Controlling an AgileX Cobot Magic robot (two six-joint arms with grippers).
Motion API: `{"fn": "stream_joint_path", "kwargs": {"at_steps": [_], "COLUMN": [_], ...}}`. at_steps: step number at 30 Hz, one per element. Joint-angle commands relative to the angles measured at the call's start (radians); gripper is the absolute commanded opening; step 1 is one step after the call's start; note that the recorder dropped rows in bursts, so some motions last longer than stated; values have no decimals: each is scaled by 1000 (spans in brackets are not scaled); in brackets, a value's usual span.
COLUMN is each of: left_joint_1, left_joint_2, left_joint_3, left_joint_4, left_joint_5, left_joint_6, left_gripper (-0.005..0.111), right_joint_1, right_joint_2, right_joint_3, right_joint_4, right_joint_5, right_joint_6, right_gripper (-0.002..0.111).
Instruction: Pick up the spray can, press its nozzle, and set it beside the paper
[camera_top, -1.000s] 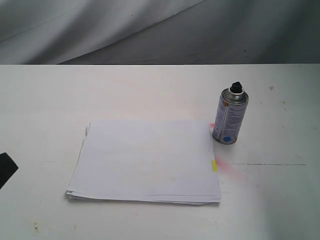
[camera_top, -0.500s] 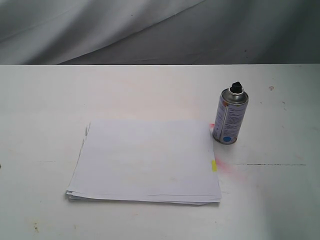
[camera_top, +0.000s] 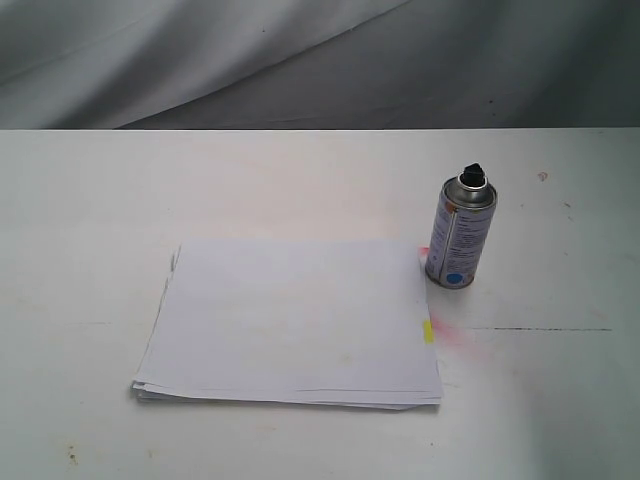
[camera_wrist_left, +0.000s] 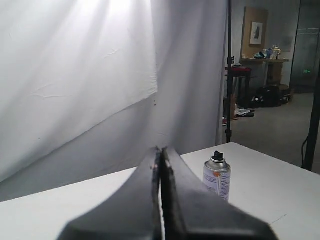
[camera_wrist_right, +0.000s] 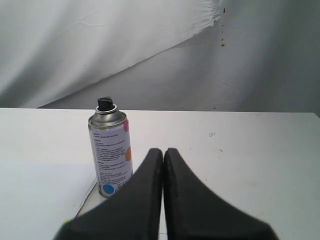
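The table (camera_top: 300, 180) was white and scuffed, with a pink stain (camera_top: 462, 341) smeared beside the paper's yellow mark (camera_top: 428, 331) and a thin dark line (camera_top: 540, 329) running off toward the right. A creased grey-white cloth (camera_top: 200, 60) hung behind the far edge. In the left wrist view the room opened past the cloth: a dark pole (camera_wrist_left: 229, 70), a framed picture (camera_wrist_left: 257, 32) on the back wall and cluttered furniture beyond.

The paper (camera_top: 290, 320) lay flat near the middle of the table, its sheets slightly fanned at the near edge. The spray can (camera_top: 460, 240) stood upright just beside the paper's far right corner, blue dot low on its label and the black nozzle (camera_top: 473, 175) on top. What it held could not be seen.

The left gripper (camera_wrist_left: 160, 150) and the right gripper (camera_wrist_right: 163, 151) each had their jaws clenched together on nothing, both well apart from the can.
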Motion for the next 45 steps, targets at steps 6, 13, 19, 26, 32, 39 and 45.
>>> {"fn": "stream_joint_path", "kwargs": {"at_steps": [6,13,19,26,32,39,45], "left_joint_1": [-6,-6,-6,-6,-6,-6,-6], "left_joint_2": [-3,-3,-3,-3,-3,-3,-3], "left_joint_3": [-4,79,179,211,211,211,211], "left_joint_4": [704,1180,1310,1359,1500,1565,1565], "left_joint_5": [-172,-394,-502,-517,-510,-498,-498], "left_joint_6": [-793,-1186,-1297,-1297,-1396,-1428,-1424], "left_gripper": [0,0,0,0,0,0,0], "right_joint_1": [-8,-8,-8,-8,-8,-8,-8], "right_joint_2": [-6,-6,-6,-6,-6,-6,-6], "right_joint_3": [3,3,3,3,3,3,3], "right_joint_4": [-12,-12,-12,-12,-12,-12,-12], "right_joint_5": [2,2,2,2,2,2,2], "right_joint_6": [4,4,4,4,4,4,4], "right_gripper": [0,0,0,0,0,0,0]}}
